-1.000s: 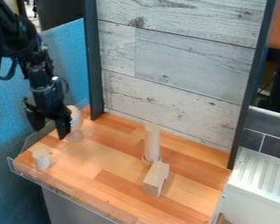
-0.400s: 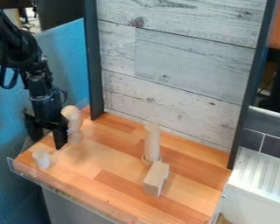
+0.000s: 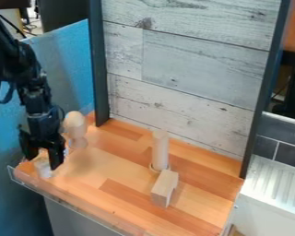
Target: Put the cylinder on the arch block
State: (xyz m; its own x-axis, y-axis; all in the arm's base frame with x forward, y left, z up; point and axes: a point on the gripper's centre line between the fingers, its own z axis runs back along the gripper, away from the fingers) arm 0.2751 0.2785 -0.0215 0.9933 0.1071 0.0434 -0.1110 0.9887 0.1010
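My end effector is spread wide, and I see the small upright cylinder low between its fingertips.

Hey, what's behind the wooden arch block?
Behind the pale wooden arch block stands a tall, round, pale wooden post on a ring-like base. Part of the base's near side is covered by the block and can't be seen.

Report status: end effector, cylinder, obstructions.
End effector open at the short white cylinder. Cylinder upright on the tabletop, not on arch block. Tall wooden post close behind block, possible snag when placing.
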